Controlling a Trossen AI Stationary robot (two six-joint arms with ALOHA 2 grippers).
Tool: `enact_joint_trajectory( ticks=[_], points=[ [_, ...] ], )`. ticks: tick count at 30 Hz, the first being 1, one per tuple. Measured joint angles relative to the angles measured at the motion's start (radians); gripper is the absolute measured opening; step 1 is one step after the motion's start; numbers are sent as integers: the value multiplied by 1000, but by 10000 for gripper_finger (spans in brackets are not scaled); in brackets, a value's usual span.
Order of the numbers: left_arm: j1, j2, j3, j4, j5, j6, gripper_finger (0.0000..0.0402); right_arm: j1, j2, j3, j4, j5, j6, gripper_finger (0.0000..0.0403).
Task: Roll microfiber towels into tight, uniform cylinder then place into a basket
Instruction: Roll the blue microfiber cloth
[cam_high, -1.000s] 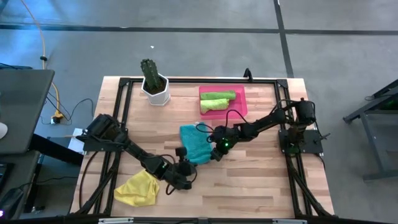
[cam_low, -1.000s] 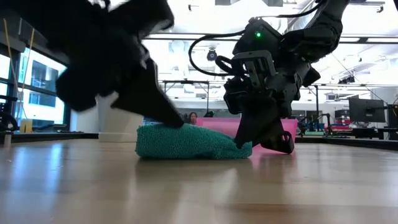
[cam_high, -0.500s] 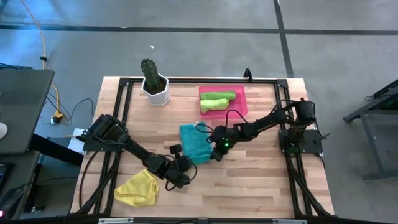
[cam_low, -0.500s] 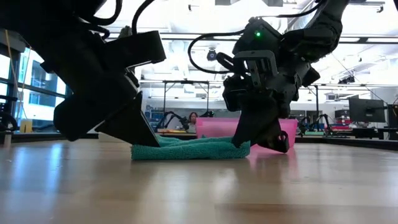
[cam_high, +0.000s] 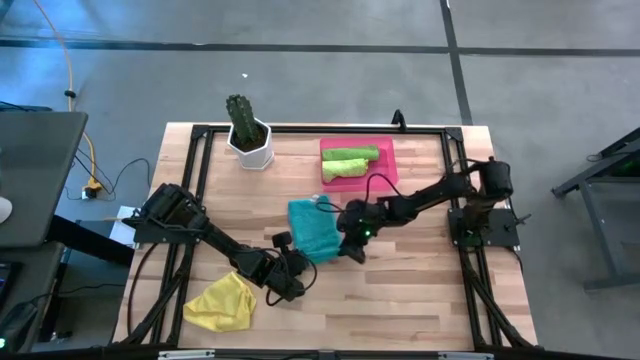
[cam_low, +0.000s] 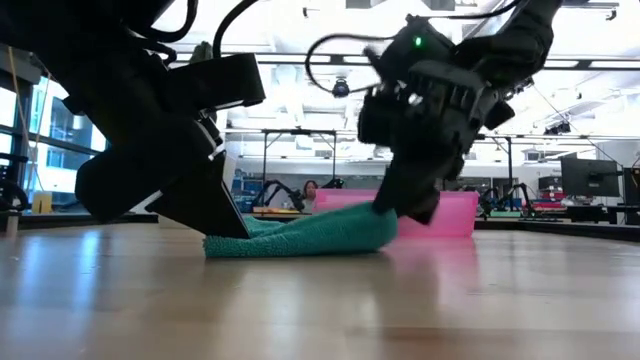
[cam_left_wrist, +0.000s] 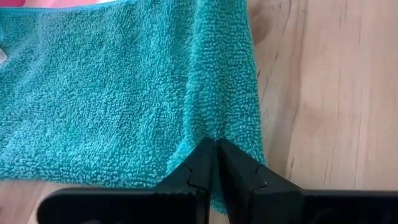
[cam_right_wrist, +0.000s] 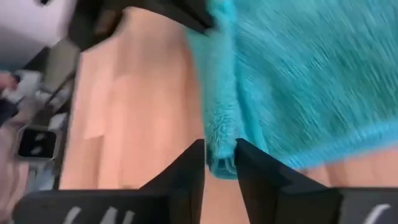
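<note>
Teal towel (cam_high: 314, 229) is floppy, light terry that just drapes, so it's best grabbed along an edge or corner; the right end effector (cam_right_wrist: 219, 163) is opening its fingers and letting go of one edge, while the left end effector (cam_left_wrist: 214, 163) is pressed together on the near edge. It's mid-tabletop (cam_high: 400, 290), near the pink basket (cam_high: 387, 150) holding two green rolls (cam_high: 348, 162); yellow towel (cam_high: 222, 303) waits by the left arm.
</note>
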Motion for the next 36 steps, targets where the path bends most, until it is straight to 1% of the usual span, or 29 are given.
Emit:
enact_joint_trajectory(
  ticks=[4, 7, 9, 12, 16, 20, 24, 29, 33, 36],
  points=[
    [0, 0, 0, 0, 4, 0, 18, 0, -63, 0, 3, -17, -131, 96],
    [0, 0, 0, 0, 4, 0, 18, 9, -108, 0, 25, -1, -223, 109],
    [0, 0, 0, 0, 5, 0, 18, 33, -124, 0, 32, 48, -304, 118],
    [4, 0, 0, 0, 7, 0, 18, 86, -125, 0, 45, 131, -466, 128],
    [11, 0, 0, 1, 13, -2, 18, 158, -107, 0, 49, 261, -695, 131],
    [17, 0, 0, 1, 16, -3, 18, 207, -80, 0, 61, 376, -801, 130],
    [18, 1, 0, 2, 17, -4, 18, 219, -40, 0, 70, 455, -826, 130],
    [18, 2, 0, 3, 16, -26, 19, 200, -3, 0, 88, 526, -757, 130],
    [18, 2, -1, 4, 16, -26, 19, 179, -1, 0, 68, 506, -711, 132],
    [19, 2, -1, 5, 16, -26, 19, 170, -1, 0, 47, 481, -677, 142]
  ],
)
